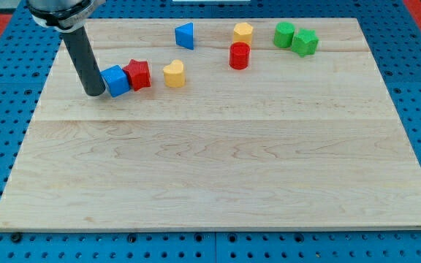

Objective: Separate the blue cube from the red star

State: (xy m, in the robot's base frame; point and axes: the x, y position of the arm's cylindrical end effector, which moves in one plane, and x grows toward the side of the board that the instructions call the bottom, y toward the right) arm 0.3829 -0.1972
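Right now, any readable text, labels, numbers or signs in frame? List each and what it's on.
None: no text, number or sign is readable in this view.
The wooden board is bare grain.
The blue cube, red star and the other blocks carry no markings.
My tip, just left of the blue cube, sits on a plain dark rod.

A: The scene is lit brightly and evenly from above; no glare is seen on the pale bench (218, 183), and its wood grain is rendered sharply.

B: Only short, soft shadows are cast, as under the red cylinder (239, 55); the dark rod (84, 62) is cut off at the view's top; slight softness is noticed at the corners.
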